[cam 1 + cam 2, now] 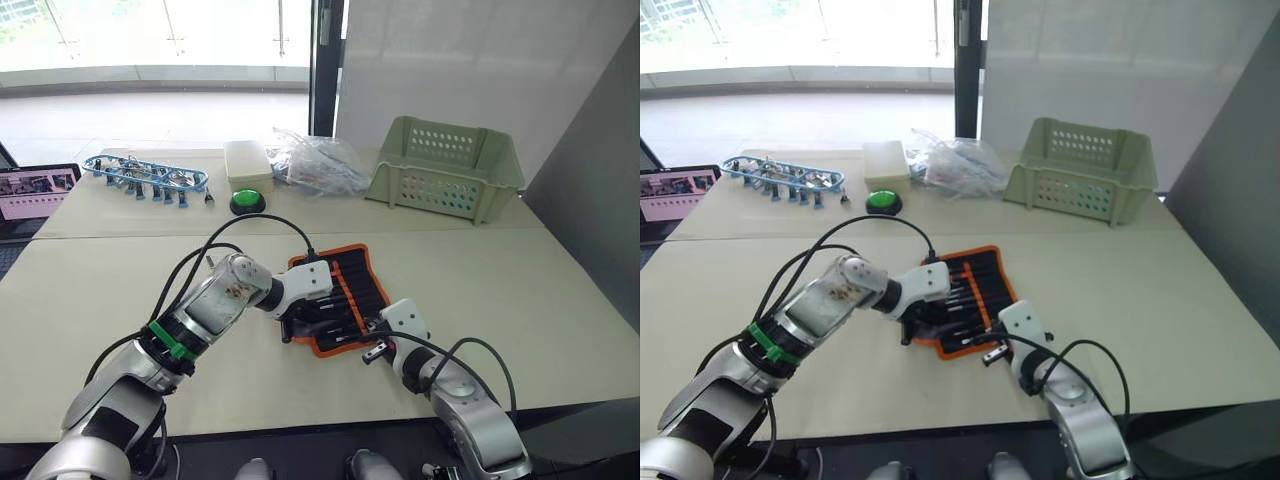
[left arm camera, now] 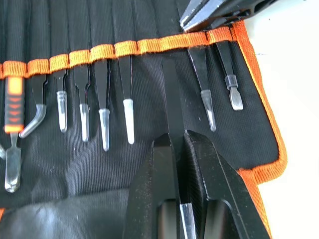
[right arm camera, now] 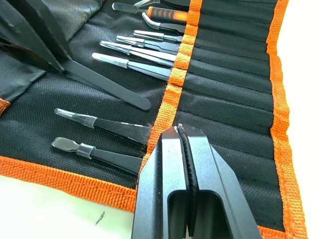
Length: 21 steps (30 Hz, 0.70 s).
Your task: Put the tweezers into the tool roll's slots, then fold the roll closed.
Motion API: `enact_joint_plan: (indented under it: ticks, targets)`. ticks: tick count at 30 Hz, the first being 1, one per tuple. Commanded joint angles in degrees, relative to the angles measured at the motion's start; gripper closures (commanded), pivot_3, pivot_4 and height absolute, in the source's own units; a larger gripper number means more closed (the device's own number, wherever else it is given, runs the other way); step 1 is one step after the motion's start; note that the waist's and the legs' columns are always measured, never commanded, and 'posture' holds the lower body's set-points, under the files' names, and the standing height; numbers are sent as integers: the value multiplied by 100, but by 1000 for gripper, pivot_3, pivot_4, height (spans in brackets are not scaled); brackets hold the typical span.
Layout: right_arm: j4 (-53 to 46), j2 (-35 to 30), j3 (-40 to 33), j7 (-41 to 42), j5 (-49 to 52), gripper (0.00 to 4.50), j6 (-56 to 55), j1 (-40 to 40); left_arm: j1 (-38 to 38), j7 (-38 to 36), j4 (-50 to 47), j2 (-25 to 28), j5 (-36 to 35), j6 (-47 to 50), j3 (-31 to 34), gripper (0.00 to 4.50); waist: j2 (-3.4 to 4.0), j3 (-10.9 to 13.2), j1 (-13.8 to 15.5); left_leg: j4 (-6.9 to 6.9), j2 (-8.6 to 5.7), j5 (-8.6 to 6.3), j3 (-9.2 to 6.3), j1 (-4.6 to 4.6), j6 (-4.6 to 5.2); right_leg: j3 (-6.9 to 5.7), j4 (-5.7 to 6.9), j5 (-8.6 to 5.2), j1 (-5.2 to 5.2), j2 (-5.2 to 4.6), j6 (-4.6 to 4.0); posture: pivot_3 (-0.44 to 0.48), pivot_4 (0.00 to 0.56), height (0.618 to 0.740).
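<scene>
Between our left fingers [image 2: 177, 149] sits the one tweezer [image 2: 172, 99] not yet seated, clamped by its rear part so that its long axis runs straight out from the left gripper [image 1: 300, 318] toward the orange strip [image 2: 124, 48] that crosses the tool roll [image 1: 340, 297]. Its leading end lies right at that strip, at the mouth of the free slot [image 2: 168, 25] between the sheathed tweezers [image 2: 104, 99] on one side and two more [image 2: 209, 94] toward the roll's orange edge; whether it has gone under the band we cannot tell. We judge that the coming move turns on this alignment: the tweezer needs to travel along its own length, parallel to its neighbours, for the slot lies dead ahead of the fingers and not off to either side. Our right gripper [image 3: 182, 149] has its fingers pressed together with nothing between them, their tips bearing down on the roll at the orange strip just beside that same slot, where we take them to be pinning the fabric against the push. Around all this, the roll lies open and flat on the bench [image 1: 520, 290], with the pale green basket [image 1: 445, 165] well apart at the far side. Our left arm carries the move.
</scene>
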Motion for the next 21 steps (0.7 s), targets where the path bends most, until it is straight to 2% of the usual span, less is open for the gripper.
enact_joint_plan:
  ticks: [1, 21]
  targets:
    - [230, -4, 180, -17, -25, 4500, 389, 134, -189, -64, 44, -108, 142, -181, 21, 4488, 0, 0, -1, 0, 0, 0, 0, 0, 0, 0, 1, 0, 0, 0, 0, 0, 150, 725]
    - [193, 61, 193, -107, 36, 4500, 752, 111, -249, -60, 357, -636, 616, -269, -3, 4488, 1, -1, 3, 13, -2, 0, -3, 2, 0, 0, 11, 0, 8, 0, 1, 0, 150, 725]
